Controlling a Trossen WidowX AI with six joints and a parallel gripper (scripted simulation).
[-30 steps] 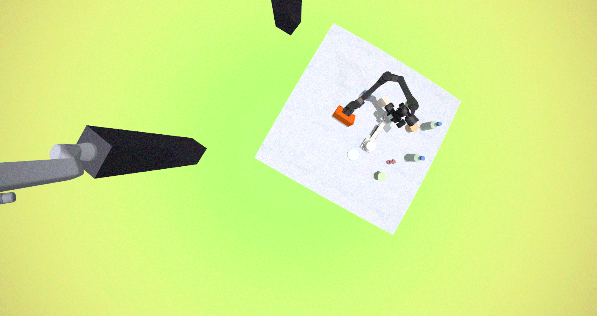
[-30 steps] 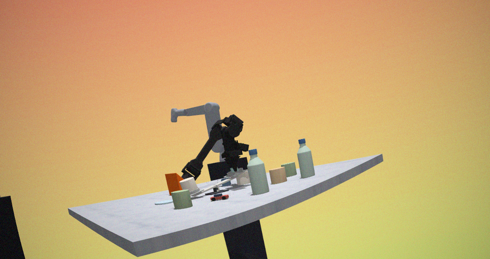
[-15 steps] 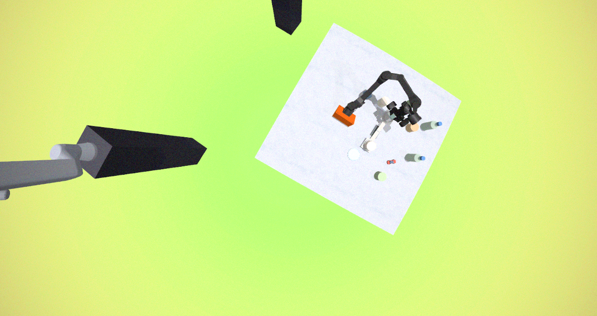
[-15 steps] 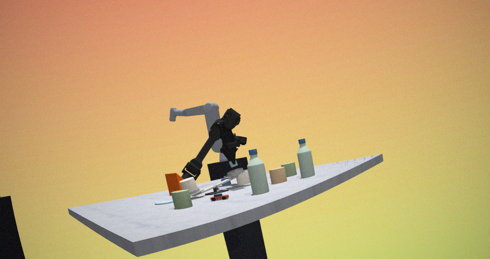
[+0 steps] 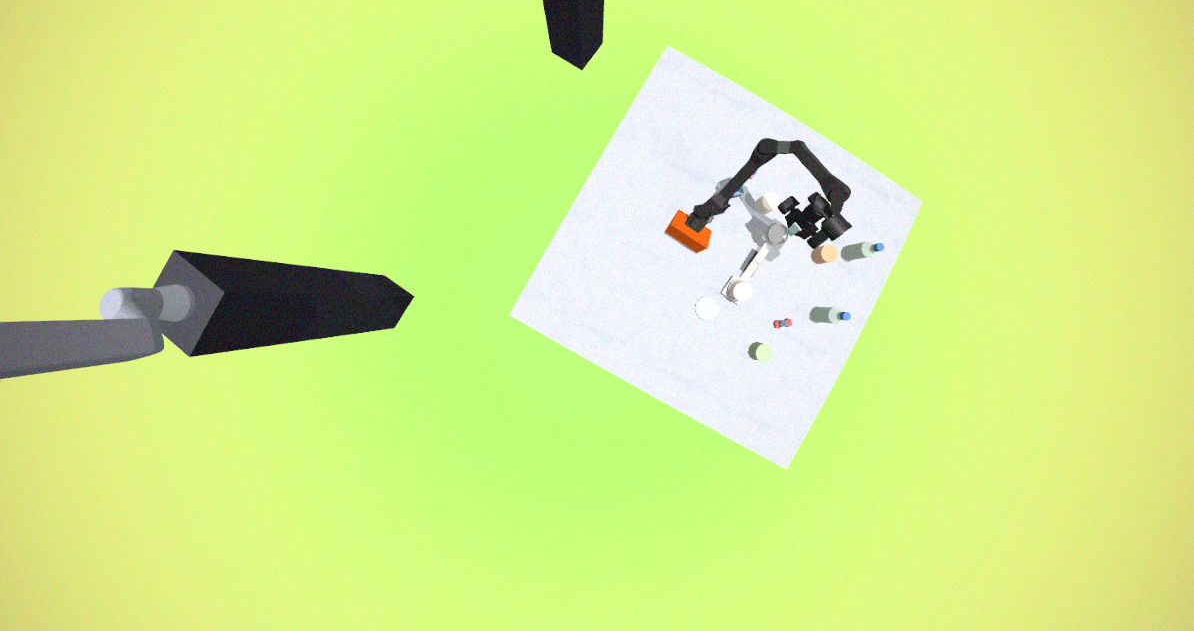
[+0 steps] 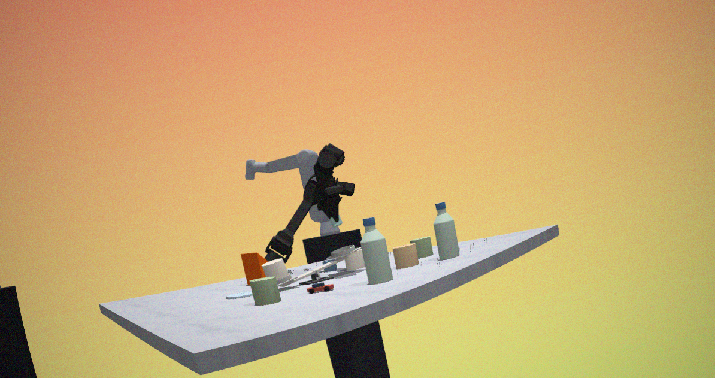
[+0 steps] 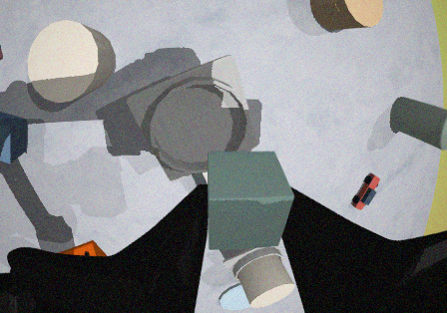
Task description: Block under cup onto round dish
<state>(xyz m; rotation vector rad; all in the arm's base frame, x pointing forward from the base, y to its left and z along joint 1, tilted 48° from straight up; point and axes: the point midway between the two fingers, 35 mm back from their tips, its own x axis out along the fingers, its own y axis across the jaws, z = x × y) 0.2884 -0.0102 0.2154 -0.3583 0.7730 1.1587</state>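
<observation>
Wrist cam, lower middle: gripper (image 5: pixel 797 224) (image 6: pixel 335 219) (image 7: pixel 242 193)'s pinching the green block (image 5: pixel 792 229) (image 6: pixel 337 221) (image 7: pixel 249 202); looks stiff, probably light, so I'd keep hold of those flat opposite sides.

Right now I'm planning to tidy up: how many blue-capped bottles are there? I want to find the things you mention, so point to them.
2: one bottle (image 5: pixel 827 315) (image 6: pixel 376 257) (image 7: pixel 418 123) near the red toy car (image 5: pixel 782 322) (image 6: pixel 320 288) (image 7: pixel 364 192), a second bottle (image 5: pixel 858 250) (image 6: pixel 446 238) beside the tan cylinder (image 5: pixel 824 253) (image 6: pixel 405 256) (image 7: pixel 349 3).

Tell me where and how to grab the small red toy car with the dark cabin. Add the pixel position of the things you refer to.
Pinch the small red toy car (image 5: pixel 782 322) (image 6: pixel 320 288) (image 7: pixel 365 191) across its long sides, at mid-body, probably from straight above: it sits low on its wheels and is longer than wide. The jaws must shed the green block (image 5: pixel 792 229) (image 6: pixel 337 221) (image 7: pixel 249 202) first.
</observation>
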